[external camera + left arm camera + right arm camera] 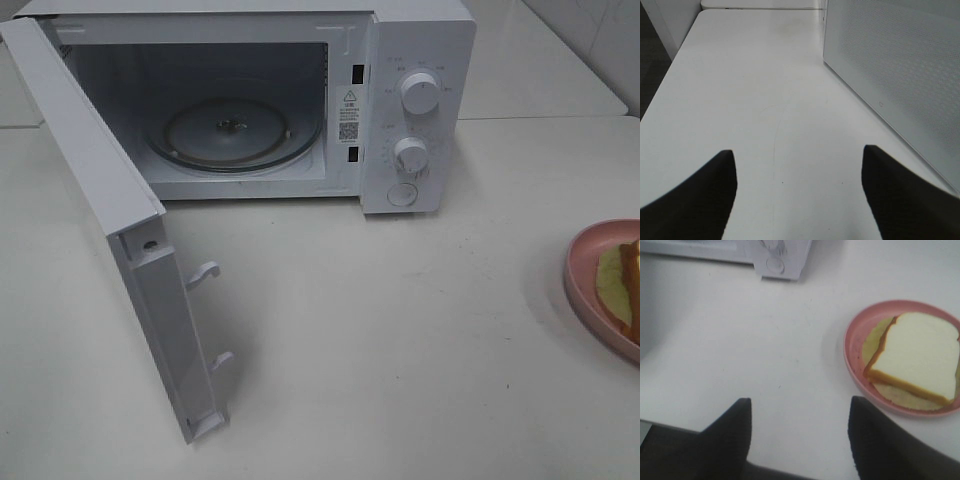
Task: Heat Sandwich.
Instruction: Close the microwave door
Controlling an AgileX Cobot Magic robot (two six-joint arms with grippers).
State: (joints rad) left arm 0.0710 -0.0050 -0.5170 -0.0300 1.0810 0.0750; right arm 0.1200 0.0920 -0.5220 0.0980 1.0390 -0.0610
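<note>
Sandwich point(917, 357) on pink plate point(852, 347); microwave point(300, 100) empty-chambered

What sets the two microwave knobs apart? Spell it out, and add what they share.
The upper knob looks larger than the lower knob. The upper knob's grip bar is tilted off vertical, while the lower knob's pointer direction is hard to tell. The lower knob sits just above a round button; the upper knob sits near the top of the panel. Both are white, round and on the microwave control panel, right of the open cavity.
</note>
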